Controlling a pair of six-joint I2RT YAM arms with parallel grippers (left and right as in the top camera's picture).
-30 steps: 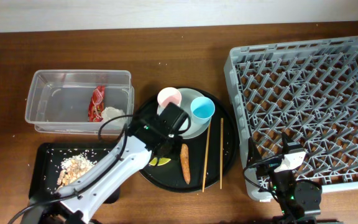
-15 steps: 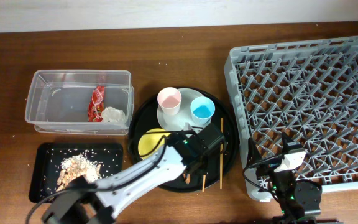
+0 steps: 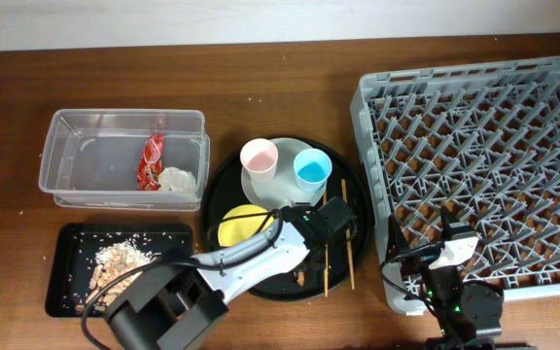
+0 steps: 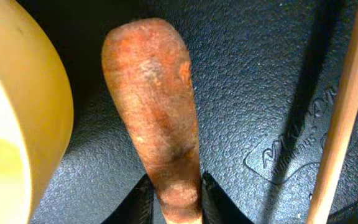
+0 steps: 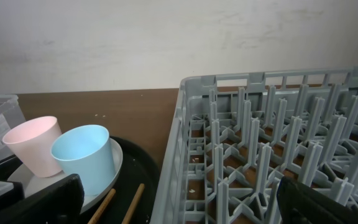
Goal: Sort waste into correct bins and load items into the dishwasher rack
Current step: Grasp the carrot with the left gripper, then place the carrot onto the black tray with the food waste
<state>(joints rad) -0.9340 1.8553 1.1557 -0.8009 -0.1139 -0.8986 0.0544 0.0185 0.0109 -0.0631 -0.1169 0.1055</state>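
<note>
L gripper just swung right onto carrot stick, pinching its near end; R gripper idle, wide open. Binning next, prob.

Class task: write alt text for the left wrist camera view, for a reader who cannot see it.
A small orange carrot-like stick lies on a textured black tray, its near end pinched by the left gripper. A yellow bowl sits left; a thin wooden chopstick runs along the right.
</note>
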